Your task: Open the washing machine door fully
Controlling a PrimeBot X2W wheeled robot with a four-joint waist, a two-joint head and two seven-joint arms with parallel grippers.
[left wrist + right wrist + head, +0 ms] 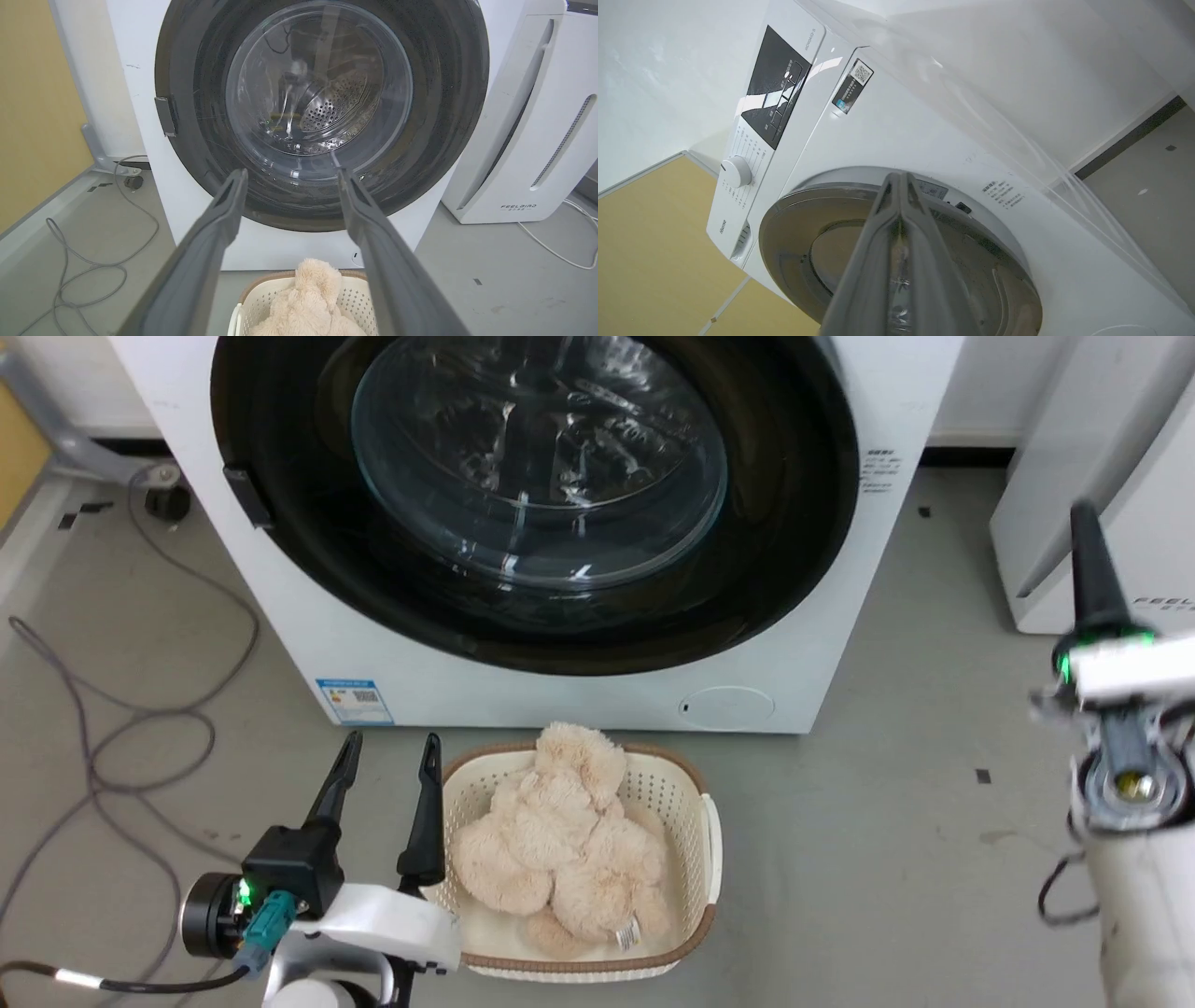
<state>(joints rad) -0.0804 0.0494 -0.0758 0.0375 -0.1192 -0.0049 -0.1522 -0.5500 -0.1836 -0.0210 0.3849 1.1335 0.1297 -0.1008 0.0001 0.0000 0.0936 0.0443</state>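
While the large round glossy black-rimmed washing machine door point(532, 476) sits slightly ajar on the white front-loading washing machine point(840, 644), opening has only just begun. The left gripper point(390, 740) hangs low, fingers spread, empty. The right gripper point(1085, 518), raised beside the machine, has its fingers pressed together on nothing. The next move probably calls for hooking the door's rim and swinging it outward. The white slotted appliance point(514, 140) reads "FEELBIRD"; the machine's own labels are illegible.

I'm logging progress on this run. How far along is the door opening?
Done: the washing machine door is unlatched and sits slightly ajar, off the washing machine front. In hand: the right gripper, fingers together, is raised off to the machine's side; the left gripper hangs open, low beside the basket. Left: reach the door, swing it fully open.
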